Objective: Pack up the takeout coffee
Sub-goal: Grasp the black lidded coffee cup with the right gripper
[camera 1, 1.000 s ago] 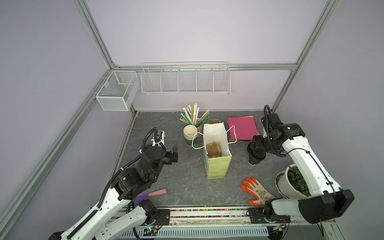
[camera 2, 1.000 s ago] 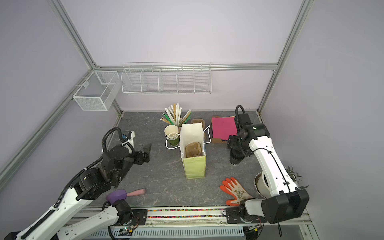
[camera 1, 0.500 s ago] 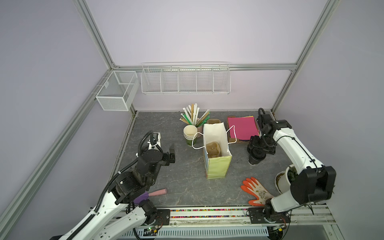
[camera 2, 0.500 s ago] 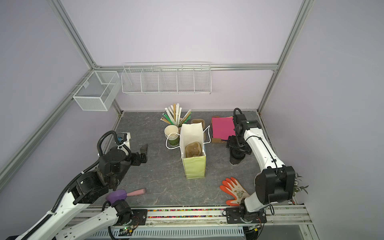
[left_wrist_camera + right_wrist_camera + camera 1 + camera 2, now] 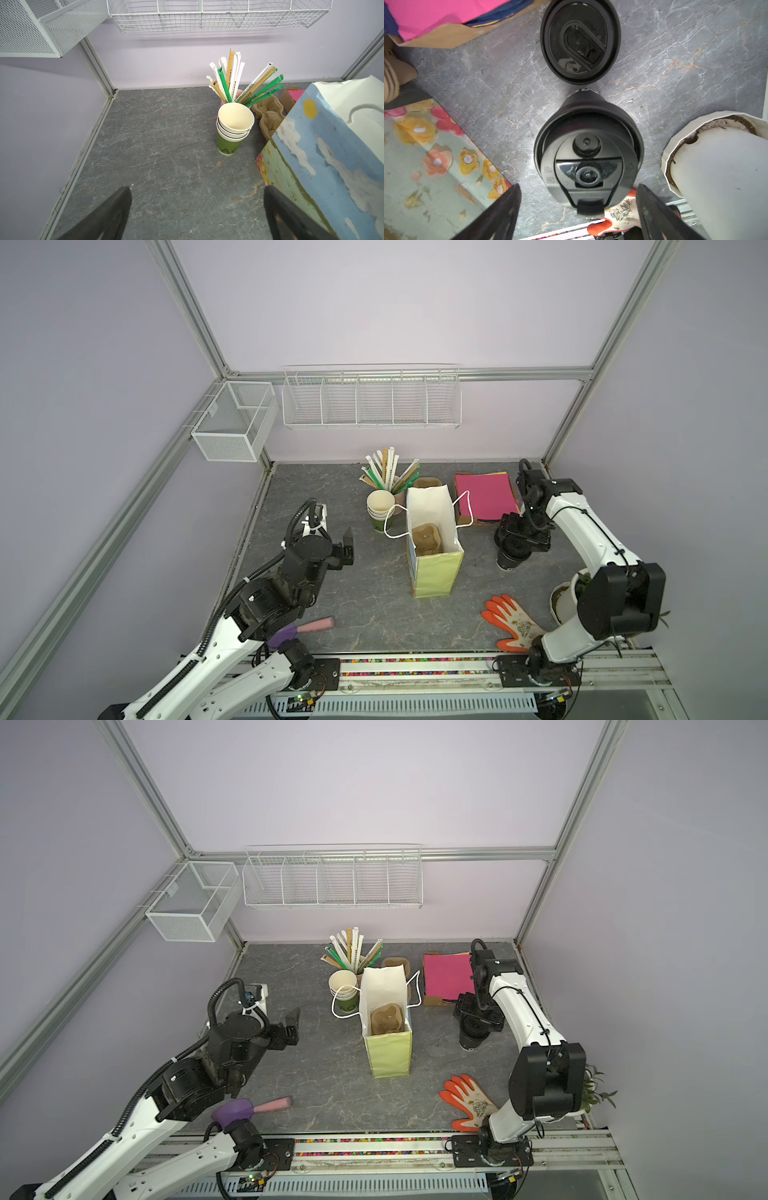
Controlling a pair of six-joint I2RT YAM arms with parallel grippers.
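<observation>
The takeout coffee [image 5: 588, 164] is a small black cup with a round black lid, upright on the grey table right of the paper bag [image 5: 434, 572]; it also shows in both top views [image 5: 512, 559] [image 5: 471, 1041]. My right gripper [image 5: 578, 187] hangs just over it, open, one finger [image 5: 500, 214] on each side of the lid with a gap showing. In both top views the right gripper [image 5: 523, 533] [image 5: 478, 1013] covers the cup's top. The bag [image 5: 388, 1056] stands open with a brown cup carrier [image 5: 424, 537] inside. My left gripper [image 5: 347, 545] [image 5: 197, 207] is open and empty, left of the bag.
A second cup with a black lid [image 5: 580, 41] stands beside the cup. A stack of green cups [image 5: 380, 510] and a holder of straws [image 5: 388, 472] stand behind the bag. Pink paper [image 5: 484, 497], an orange glove [image 5: 513, 622], a white plant pot [image 5: 563, 597] and a purple scoop [image 5: 235, 1112] are nearby.
The right arm's elbow has folded inward while its gripper stayed over the black cup. The left arm shifted slightly; both grippers stayed open.
</observation>
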